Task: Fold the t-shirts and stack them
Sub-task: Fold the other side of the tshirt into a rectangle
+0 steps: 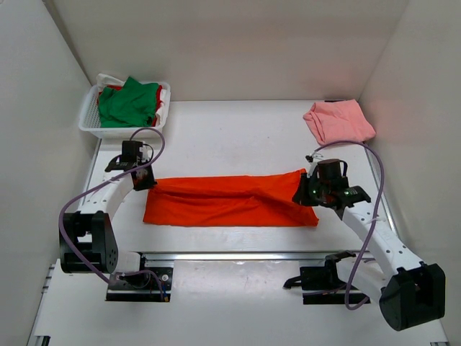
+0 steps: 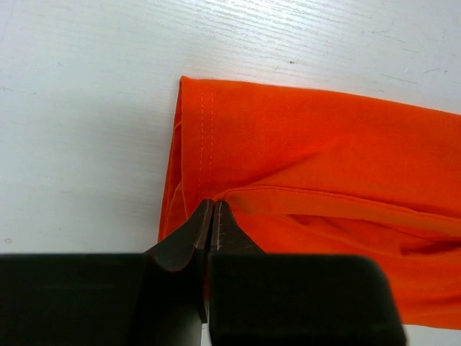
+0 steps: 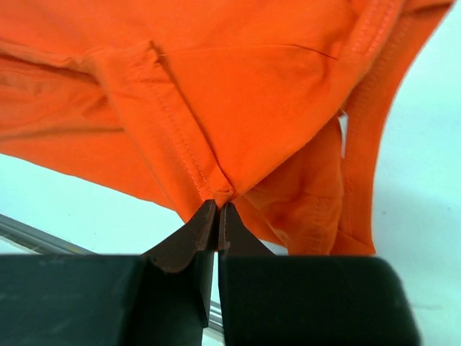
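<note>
Orange-red t-shirt (image 1: 230, 202), soft and limp, lying across the desk (image 1: 238, 137)
Right gripper (image 3: 217, 205) pinches its stitched seam; left gripper (image 2: 214, 205) closed at the hem, hold uncertain.

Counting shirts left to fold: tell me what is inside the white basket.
A crumpled green t-shirt fills the basket, red cloth peeking from beneath. Anything deeper is covered.

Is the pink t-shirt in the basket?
No, the pink t-shirt lies folded on the table at the far right, while the white basket sits at the far left.
</note>
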`<move>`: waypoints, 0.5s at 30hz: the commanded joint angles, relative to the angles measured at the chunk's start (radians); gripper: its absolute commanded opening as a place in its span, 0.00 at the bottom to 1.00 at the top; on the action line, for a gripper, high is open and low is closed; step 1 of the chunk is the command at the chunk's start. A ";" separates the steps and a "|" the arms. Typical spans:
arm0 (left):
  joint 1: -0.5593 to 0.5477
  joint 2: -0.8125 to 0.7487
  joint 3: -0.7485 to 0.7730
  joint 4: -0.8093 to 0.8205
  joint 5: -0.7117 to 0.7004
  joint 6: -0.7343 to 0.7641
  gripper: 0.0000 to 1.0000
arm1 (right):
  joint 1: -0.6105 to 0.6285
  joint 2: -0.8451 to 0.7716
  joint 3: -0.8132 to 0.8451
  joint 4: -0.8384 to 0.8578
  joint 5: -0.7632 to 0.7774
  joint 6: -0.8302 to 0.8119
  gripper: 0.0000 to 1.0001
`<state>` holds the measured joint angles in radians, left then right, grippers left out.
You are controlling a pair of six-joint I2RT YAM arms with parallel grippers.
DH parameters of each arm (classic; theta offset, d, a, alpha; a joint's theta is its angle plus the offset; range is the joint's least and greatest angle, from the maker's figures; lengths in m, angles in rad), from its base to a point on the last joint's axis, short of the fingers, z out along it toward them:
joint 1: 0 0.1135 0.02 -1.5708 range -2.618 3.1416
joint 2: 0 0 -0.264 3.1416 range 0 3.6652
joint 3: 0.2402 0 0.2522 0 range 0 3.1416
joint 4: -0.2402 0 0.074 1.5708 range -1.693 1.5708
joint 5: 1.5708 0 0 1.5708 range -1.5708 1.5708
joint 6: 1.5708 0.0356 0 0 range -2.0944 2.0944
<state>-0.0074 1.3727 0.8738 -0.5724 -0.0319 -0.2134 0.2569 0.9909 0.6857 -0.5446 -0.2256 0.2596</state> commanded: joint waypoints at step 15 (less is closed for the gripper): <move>0.006 -0.086 -0.032 -0.061 -0.040 -0.010 0.36 | 0.042 0.041 0.035 -0.196 0.008 0.043 0.00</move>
<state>-0.0074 1.3415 0.8574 -0.6071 -0.0490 -0.2192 0.2878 1.0115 0.6731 -0.6750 -0.2321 0.2821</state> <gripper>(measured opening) 0.327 0.011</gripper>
